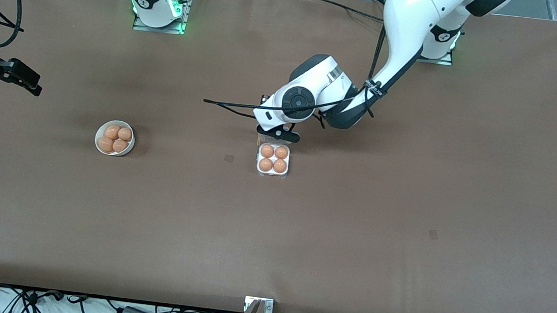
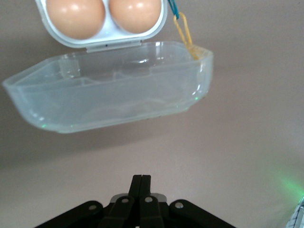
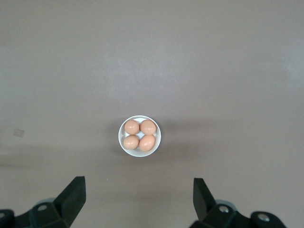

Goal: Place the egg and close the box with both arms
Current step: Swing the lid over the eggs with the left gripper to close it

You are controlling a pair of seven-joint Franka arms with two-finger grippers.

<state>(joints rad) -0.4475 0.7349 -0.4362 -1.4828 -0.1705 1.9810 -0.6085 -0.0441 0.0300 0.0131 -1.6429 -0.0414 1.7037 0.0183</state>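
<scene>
Box [image 1: 273, 160], lid [image 2: 114, 90] open toward bases

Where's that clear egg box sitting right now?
The box sits mid-table with four eggs in it and its lid open, just under the left claw, toward the left arm's end from the white bowl.

The box [image 2: 109, 90] is formed of thin clear plastic, its open lid glossy and faintly clouded, while the tray under the eggs is seen as opaque white. The eggs [image 1: 273, 158] are finished in a smooth tan-orange shell with a soft sheen, and the bowl [image 3: 139, 136] is seen as smooth and white. The table [image 1: 352, 235] is covered in a matt brown, paper-like surface, and the right gripper's fingers [image 3: 71, 197] are made of matt black material.
</scene>
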